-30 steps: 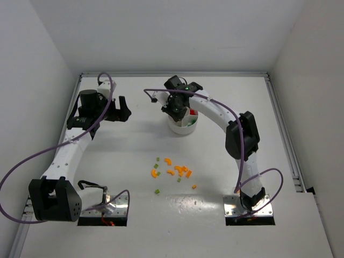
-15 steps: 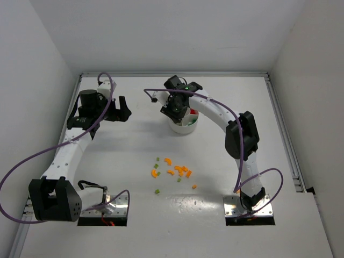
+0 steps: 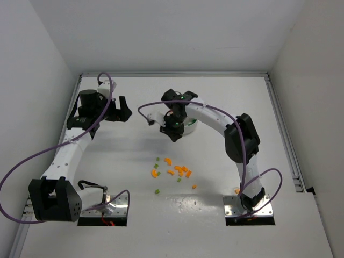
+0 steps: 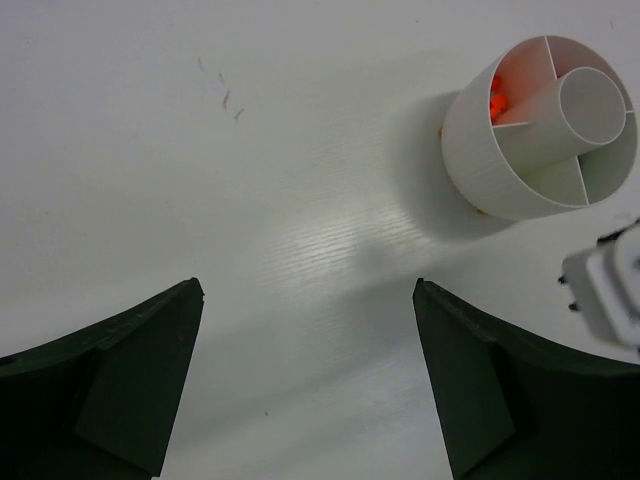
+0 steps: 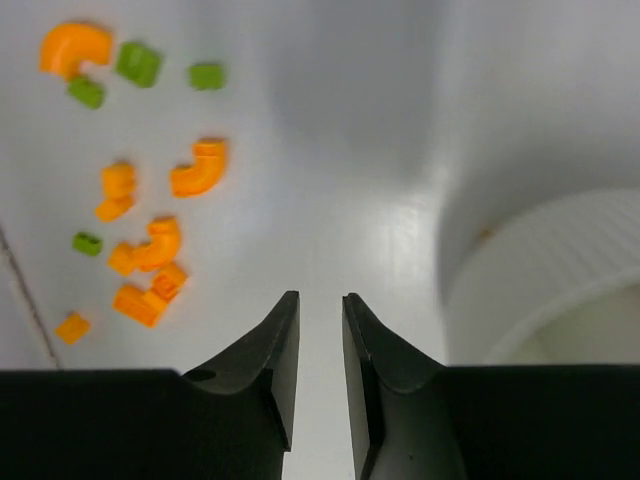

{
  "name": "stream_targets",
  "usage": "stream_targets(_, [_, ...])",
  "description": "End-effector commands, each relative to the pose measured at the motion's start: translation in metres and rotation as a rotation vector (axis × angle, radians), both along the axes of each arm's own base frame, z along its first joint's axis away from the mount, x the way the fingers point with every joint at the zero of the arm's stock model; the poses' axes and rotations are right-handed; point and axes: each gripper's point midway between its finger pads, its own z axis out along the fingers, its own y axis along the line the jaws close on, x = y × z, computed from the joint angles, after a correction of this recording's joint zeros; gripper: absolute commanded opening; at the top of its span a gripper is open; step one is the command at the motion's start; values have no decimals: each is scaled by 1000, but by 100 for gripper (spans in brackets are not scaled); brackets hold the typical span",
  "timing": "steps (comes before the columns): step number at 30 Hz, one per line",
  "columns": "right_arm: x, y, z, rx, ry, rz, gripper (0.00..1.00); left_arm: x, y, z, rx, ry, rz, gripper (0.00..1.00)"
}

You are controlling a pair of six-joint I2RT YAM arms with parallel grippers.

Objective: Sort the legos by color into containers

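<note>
Right gripper (image 5: 318, 300) hangs just beside the dish (image 5: 540, 270) on the side facing the pile. Its jaws are only a narrow slit apart with nothing between them. Left gripper (image 4: 308, 290) is parked well off to the left, jaws wide and also empty, pointing toward the dish from a distance.

Table (image 3: 134, 156) is plain white, so at least the colours stand out. The dish is small and light-looking, with wedge compartments around a centre cup. One wedge glows red (image 4: 497, 98), so there's red in there; I can't really tell what's in the others.

Legos (image 5: 150, 250) lie in a loose scatter between the dish and the arm bases, apart from the dish. What's out there is orange and green. Looks like plenty of sorting left, and I'd guess the next move is a reach for the pile.

What worries me:
- Several orange ones touch each other, so a pinch could grab two or shove a neighbour away.
- The curved orange bits could squirt out of flat jaws.
- Jaws this narrow would need to widen first, or they'd just press on top of a brick.
- The arm is so close to the dish that a careless swing could bump or tip it.
</note>
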Motion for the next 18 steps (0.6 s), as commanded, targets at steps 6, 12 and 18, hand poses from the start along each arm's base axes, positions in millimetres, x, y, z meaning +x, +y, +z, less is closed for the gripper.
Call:
stream_targets(6, [-44, 35, -30, 24, 61, 129, 32, 8, 12, 32, -112, -52, 88, 98])
stream_targets(12, [-41, 50, -58, -40, 17, 18, 36, 8, 25, 29, -118, -38, 134, 99])
stream_targets(18, [-45, 60, -75, -93, -9, -56, 42, 9, 35, 27, -115, -28, 178, 99])
